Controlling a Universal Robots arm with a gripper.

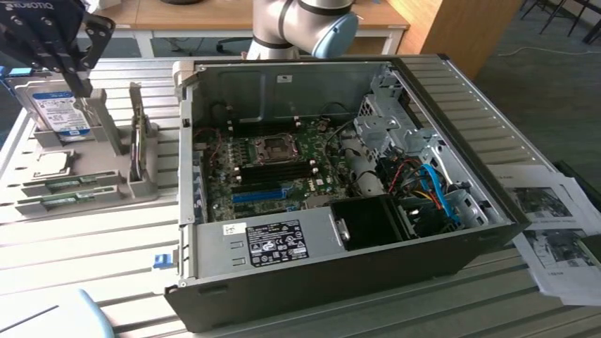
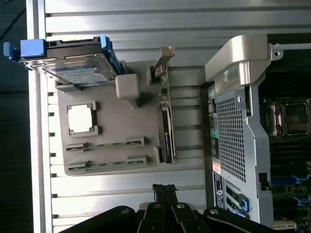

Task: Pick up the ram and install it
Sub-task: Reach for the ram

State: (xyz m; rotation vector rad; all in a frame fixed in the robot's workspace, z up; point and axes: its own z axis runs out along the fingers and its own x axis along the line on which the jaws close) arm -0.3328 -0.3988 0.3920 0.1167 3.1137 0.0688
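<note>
Wrist view: two ram sticks (image 2: pixel 104 144) on edge in grey holder (image 2: pixel 112 121), long axes toward computer case (image 2: pixel 233 145); pincer (image 2: pixel 165 189) fully closed, empty.

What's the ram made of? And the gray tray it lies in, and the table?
ram: a thin green strip, likely matte circuit board (fibreglass).
tray: looks like matte gray plastic, with even colour, moulded edges and no shine.
table: probably aluminium, since its silvery ribbed slats catch the light.
</note>
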